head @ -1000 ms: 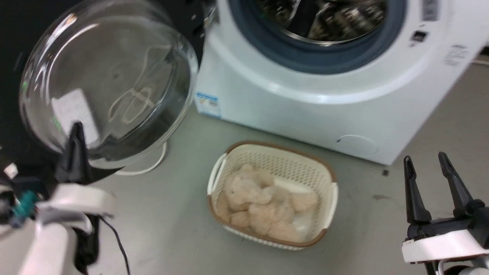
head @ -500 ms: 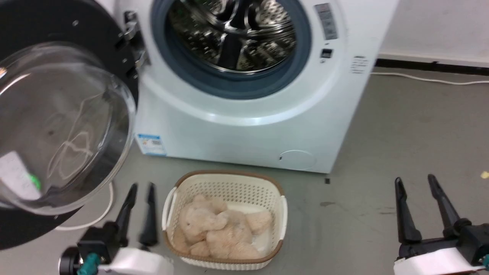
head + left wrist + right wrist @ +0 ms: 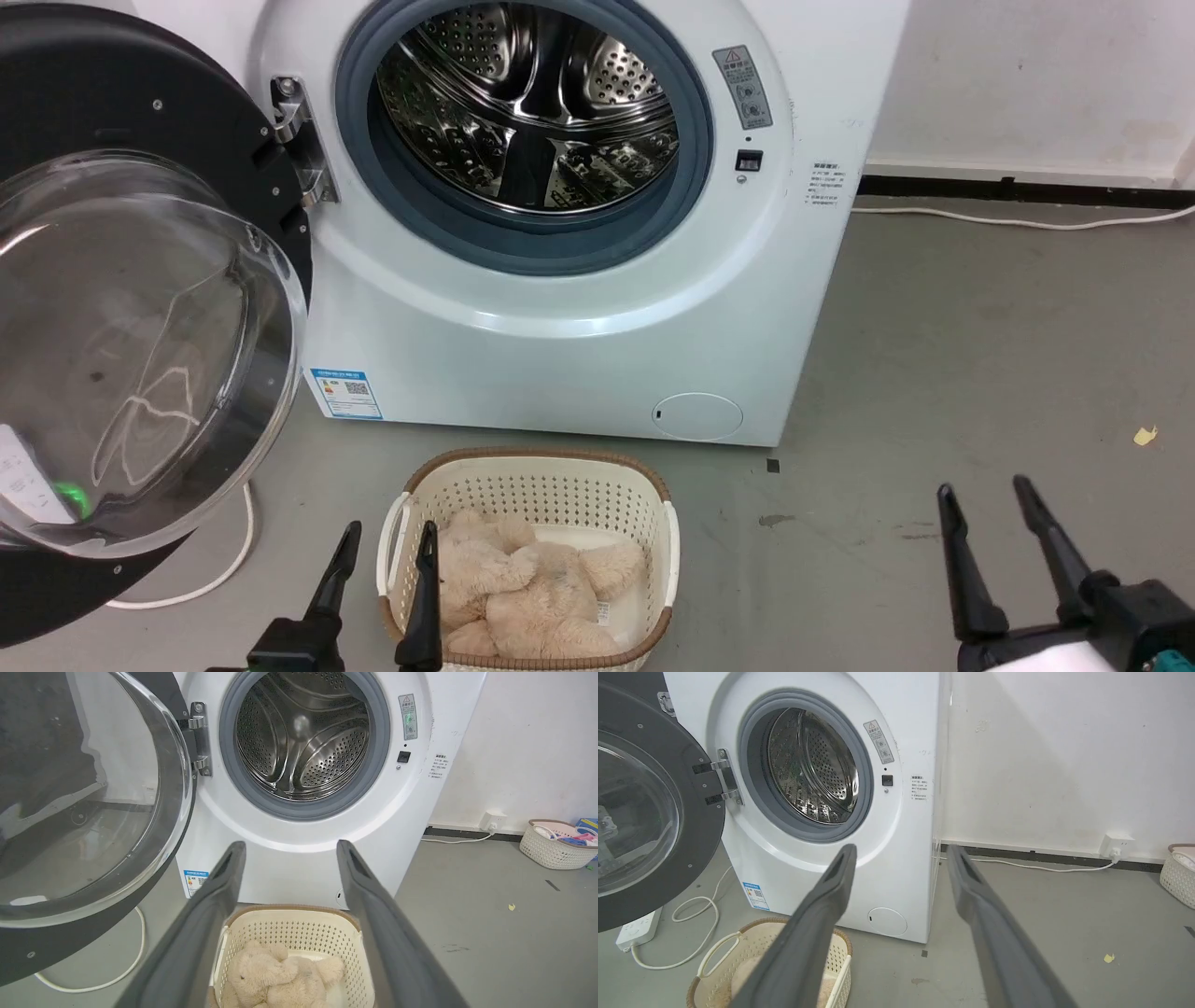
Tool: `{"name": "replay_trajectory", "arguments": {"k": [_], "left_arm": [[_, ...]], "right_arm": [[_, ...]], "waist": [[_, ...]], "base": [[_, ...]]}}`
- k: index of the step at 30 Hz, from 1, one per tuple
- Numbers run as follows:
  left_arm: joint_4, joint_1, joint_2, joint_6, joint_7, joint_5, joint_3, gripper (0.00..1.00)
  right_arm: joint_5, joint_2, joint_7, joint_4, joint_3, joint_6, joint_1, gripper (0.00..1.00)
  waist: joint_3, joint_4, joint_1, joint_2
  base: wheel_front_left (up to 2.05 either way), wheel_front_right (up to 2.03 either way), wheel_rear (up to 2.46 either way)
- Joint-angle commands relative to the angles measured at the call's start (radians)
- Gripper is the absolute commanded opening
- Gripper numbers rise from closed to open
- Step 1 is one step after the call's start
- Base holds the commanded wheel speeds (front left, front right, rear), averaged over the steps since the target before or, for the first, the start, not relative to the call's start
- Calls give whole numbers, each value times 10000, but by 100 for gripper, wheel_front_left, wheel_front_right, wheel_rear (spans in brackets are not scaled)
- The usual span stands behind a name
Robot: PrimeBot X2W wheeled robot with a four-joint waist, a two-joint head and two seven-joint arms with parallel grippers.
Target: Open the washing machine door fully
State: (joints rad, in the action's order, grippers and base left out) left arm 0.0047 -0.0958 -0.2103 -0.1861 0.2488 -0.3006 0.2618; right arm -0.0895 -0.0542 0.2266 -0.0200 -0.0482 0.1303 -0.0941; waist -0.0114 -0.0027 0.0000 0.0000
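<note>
You are looking at three printed items on the washing machine (image 3: 560, 355) front. The grey label (image 3: 744, 87) right of the opening is showing a warning triangle and round pictograms; the small print (image 3: 825, 182) beside it is blurring out; the blue-edged sticker (image 3: 345, 393) at lower left is carrying a QR code, lettering unreadable.

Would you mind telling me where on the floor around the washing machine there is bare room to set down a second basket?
The widest bare floor lies right of the washing machine, between wall cable and right gripper. Crowded: the basket sits before the machine, and the washing machine door overhangs a looped white cable at left.
</note>
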Motion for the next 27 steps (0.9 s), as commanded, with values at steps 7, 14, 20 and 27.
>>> {"name": "replay_trajectory", "arguments": {"k": [7,14,20,27], "left_arm": [[213,39,-16,-116,88,247,133,100],[271,84,7,-137,105,266,134,100],[256,7,60,-66,34,185,111,0],[239,60,147,42,-108,344,-43,0]], "right_arm": [[-7,39,50,159,-17,4,-96,100],[-1,39,5,152,-29,4,-82,100],[10,0,-59,135,-16,-2,-1,0],[60,3,-183,139,12,-2,52,0]], "waist": [[-11,68,0,0],[17,134,0,0],[25,140,0,0],[30,134,0,0]], "base": [[0,0,0],[0,0,0],[0,0,0],[0,0,0]]}}
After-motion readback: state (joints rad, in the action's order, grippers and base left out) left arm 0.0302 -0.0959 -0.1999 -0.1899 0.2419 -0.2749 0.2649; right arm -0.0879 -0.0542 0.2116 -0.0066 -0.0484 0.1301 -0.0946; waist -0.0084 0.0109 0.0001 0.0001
